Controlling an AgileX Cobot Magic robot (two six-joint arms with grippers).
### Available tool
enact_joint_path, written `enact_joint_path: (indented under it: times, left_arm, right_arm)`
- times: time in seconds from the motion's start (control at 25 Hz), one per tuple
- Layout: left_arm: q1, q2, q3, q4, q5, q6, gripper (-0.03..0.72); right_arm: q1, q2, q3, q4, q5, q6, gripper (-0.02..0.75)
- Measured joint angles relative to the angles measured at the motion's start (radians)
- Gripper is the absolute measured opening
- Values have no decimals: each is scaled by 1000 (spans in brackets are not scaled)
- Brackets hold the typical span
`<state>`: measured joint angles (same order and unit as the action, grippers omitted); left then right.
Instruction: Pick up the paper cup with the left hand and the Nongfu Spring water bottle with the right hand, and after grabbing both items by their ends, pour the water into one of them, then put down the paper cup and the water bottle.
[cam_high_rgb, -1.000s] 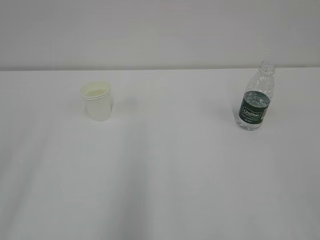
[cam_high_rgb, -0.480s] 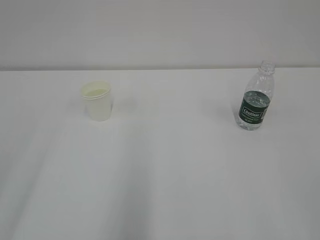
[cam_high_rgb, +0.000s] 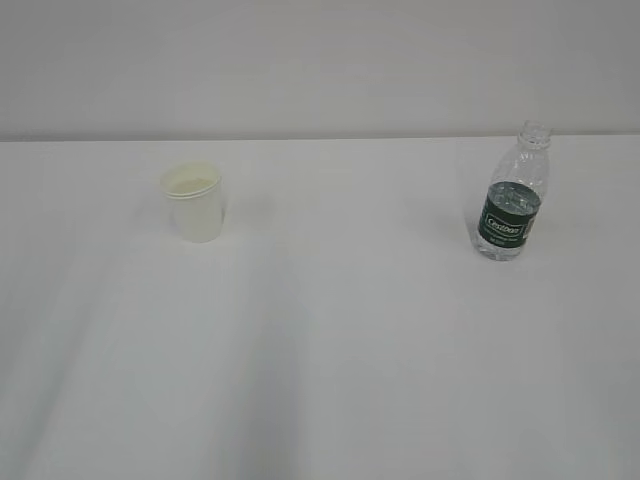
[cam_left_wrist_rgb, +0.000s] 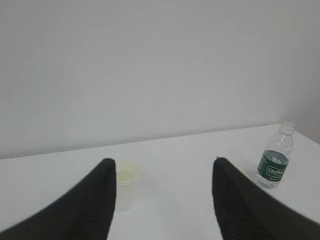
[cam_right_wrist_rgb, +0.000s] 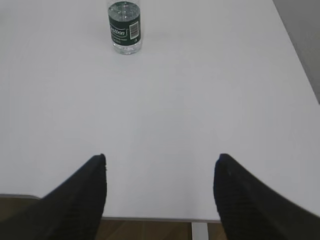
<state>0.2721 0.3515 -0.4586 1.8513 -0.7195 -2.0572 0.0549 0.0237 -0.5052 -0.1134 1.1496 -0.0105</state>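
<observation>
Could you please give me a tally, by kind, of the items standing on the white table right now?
Small white tapered paper cup: 1
Small clear ribbed plastic bottle with dark green label: 1
Total: 2

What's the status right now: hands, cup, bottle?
Left gripper open, empty, well back from paper cup. Right gripper open, empty, short of water bottle. Both stand upright on table, apart. Nothing between.
</observation>
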Motion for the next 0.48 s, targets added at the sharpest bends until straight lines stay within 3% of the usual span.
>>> enact_joint_path:
  times: [0.48]
  left_arm:
    - [0, 0, 0, -19, 14, -1, 417]
  right_arm:
    - [0, 0, 0, -2, 0, 0, 501]
